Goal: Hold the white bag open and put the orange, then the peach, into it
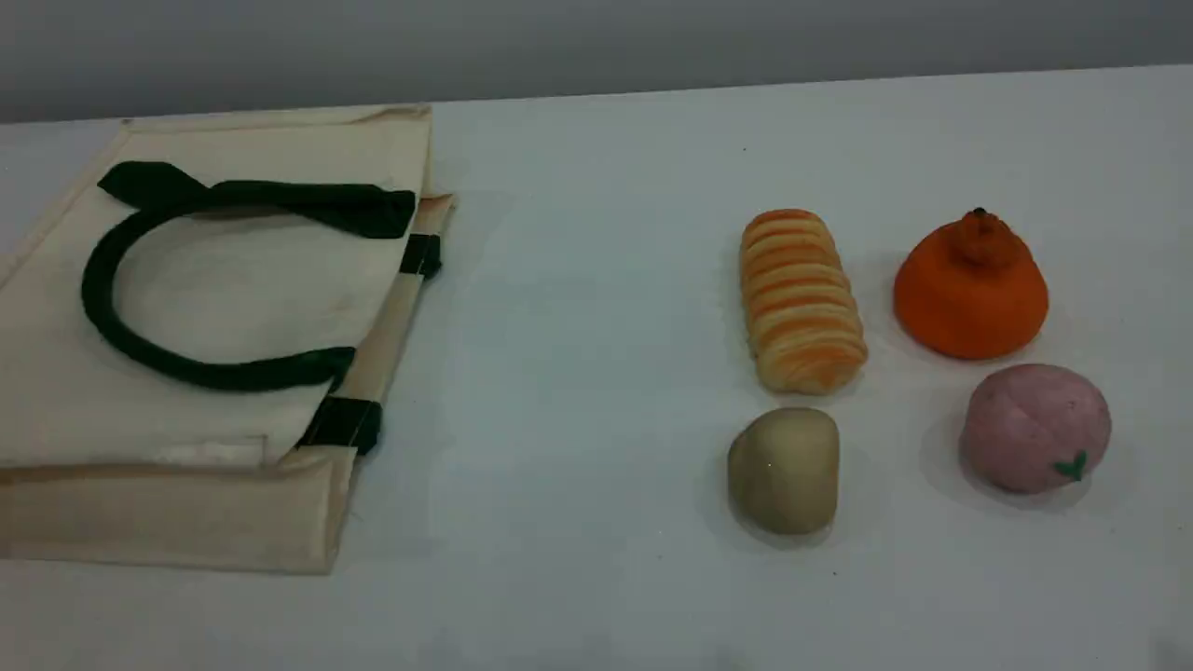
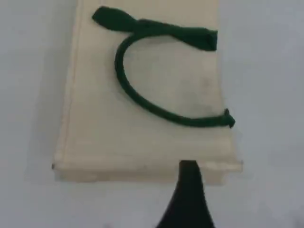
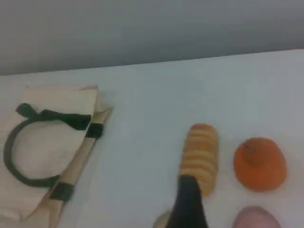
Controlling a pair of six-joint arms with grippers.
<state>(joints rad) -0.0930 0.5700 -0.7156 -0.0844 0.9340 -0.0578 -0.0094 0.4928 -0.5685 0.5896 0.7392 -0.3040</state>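
Bag (image 1: 214, 308) lies flat and closed at left of the scene frame, mouth edge facing frame right, one green handle (image 1: 121, 340) looped on top of the upper panel, green patches showing at the mouth edge. Orange (image 1: 971, 291) sits upright at right, stem bump up. Peach (image 1: 1035, 427) is just below it in frame, near but apart, leaf mark facing the camera. Striped roll (image 1: 800, 298) left of the orange, beige lump (image 1: 783, 471) below the roll; both are distractors.

Neither arm shows in the scene frame. Left gripper: one dark fingertip (image 2: 188, 190) at bottom of its wrist view, hovering over the bag's near edge, holding nothing. Right gripper: fingertip (image 3: 190, 202) at bottom of its view, above the roll and lump, empty. Jaws on both read as shut, nothing between them.

Step, as I judge it: nothing started; bag not yet opened, fruit untouched. Next move calls for the left gripper to catch the handle or top panel at the mouth and lift it so a gap opens, then the right goes for the orange, not the roll.

Table (image 1: 596, 373) is plain white, matte, otherwise bare. Grey wall (image 1: 596, 42) behind.
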